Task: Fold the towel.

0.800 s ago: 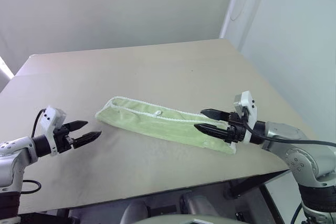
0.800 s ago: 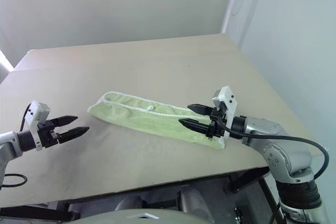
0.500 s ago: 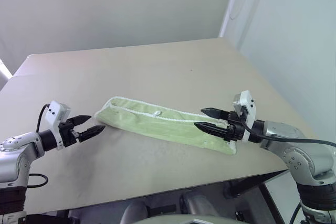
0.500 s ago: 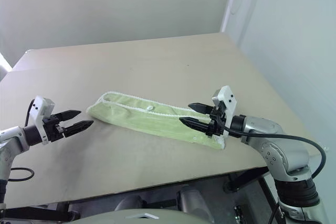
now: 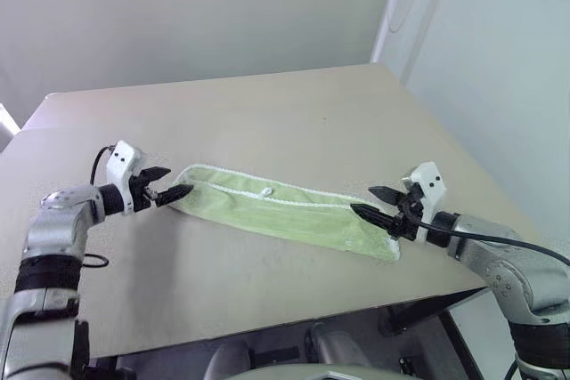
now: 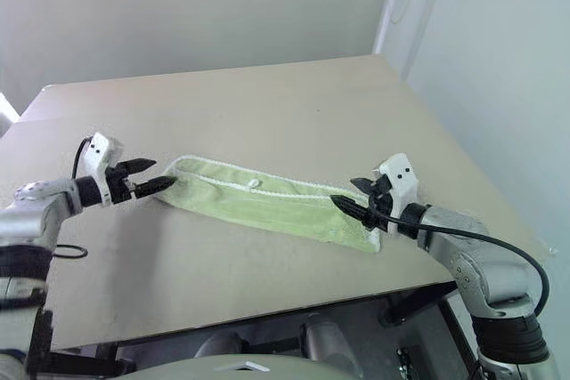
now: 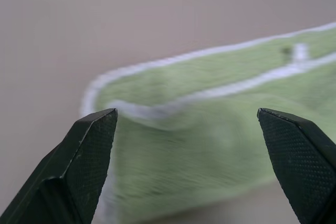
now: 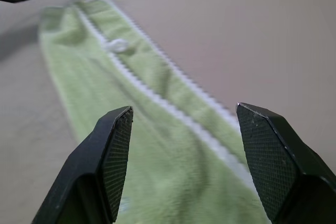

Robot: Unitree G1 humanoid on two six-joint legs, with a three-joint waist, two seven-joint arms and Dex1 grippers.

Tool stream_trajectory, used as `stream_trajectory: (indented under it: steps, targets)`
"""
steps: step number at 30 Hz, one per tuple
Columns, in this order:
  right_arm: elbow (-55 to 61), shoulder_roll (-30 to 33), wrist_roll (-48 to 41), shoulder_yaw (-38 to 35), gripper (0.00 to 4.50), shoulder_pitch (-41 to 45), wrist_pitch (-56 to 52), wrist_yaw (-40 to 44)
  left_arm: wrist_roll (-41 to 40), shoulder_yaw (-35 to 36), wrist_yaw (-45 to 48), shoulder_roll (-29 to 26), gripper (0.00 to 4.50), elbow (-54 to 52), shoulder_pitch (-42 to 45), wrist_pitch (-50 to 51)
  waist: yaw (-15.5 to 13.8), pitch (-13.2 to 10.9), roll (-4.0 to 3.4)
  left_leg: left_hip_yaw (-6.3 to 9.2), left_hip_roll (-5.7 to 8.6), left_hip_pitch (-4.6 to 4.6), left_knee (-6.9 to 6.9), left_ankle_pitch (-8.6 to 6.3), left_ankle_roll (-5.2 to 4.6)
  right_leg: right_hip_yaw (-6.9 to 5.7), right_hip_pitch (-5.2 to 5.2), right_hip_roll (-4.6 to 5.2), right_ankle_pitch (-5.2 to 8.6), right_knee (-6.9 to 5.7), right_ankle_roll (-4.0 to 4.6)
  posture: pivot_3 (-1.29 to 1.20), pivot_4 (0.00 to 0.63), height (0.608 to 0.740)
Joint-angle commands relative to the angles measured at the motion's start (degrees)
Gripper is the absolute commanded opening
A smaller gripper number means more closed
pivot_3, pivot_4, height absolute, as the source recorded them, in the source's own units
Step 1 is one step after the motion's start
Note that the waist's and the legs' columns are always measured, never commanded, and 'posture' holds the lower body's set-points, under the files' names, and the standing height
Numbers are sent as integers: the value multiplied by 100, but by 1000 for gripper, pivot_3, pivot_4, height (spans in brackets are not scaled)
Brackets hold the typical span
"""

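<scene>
Left gripper (image 5: 175, 191) moved in to towel (image 5: 285, 212) end; right gripper (image 5: 378, 204) slid back. Head view: towel lay long on table (image 5: 267, 122). Wrist views: both claws apart, holding nothing. Should pinch both layers.

- The towel (image 5: 285, 211) — soft, fuzzy pale-green terry cloth, matt, with white stitched edging.
- The surface (image 5: 267, 122) — smooth, matt beige board.
- The black fingers (image 8: 113, 156) — hard plastic, their inner pads finely cross-hatched.
</scene>
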State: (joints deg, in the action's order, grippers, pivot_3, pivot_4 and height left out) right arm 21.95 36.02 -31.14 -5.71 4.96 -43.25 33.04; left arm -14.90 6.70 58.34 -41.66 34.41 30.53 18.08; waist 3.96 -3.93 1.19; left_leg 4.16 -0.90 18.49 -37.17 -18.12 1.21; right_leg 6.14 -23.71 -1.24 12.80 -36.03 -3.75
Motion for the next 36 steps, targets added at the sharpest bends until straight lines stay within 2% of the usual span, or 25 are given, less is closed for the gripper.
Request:
stream_trajectory:
  steps: [1,6,9,12,22,25,32,36]
  targets:
    - [-131,-125,336,142,3259,156,218,-205,428,-264,6,47,4500,933,720,-590,2,1,-1,0,0,-2,0,0,0,1,2,0,0,1,0,0,0,740]
    - [-39,-269,460,199,3259,151,211,-317,969,-708,307,261,4500,2323,1652,-1175,2,0,-2,-1,2,12,7,0,-1,4,-5,1,0,5,-2,0,0,740]
    - [64,-263,487,144,3259,15,208,-350,1273,-1014,886,262,4500,2811,1987,-1455,5,2,0,-1,2,59,2,0,-2,4,-42,1,-3,0,-5,0,0,740]
    - [192,-285,471,72,3259,-108,176,-399,1503,-1160,1173,251,4500,3205,2243,-1651,-8,2,0,3,3,90,-7,1,-3,1,-76,0,-13,-8,-19,0,0,740]
    - [467,-344,525,-43,3259,-415,186,-644,2118,-1405,1010,437,4500,3810,2518,-2083,-8,2,0,4,4,90,-14,1,-3,2,-73,0,-12,-12,-19,0,0,740]
    - [484,-335,528,-63,3294,-435,185,-654,2071,-1314,1113,458,3935,3845,2541,-2049,-4,3,1,4,4,90,-15,1,-4,2,-73,0,-13,-12,-19,0,0,740]
    - [462,-323,616,-27,3294,-440,224,-640,1963,-1158,1438,328,1373,3788,2628,-2016,-5,3,1,4,4,90,-16,1,-4,2,-73,0,-13,-13,-20,0,0,740]
    - [415,-315,672,-4,3294,-443,265,-593,1885,-1065,1998,174,25,3653,2668,-1941,2,3,1,4,4,90,-15,1,-4,2,-73,-1,-13,-14,-19,0,0,740]
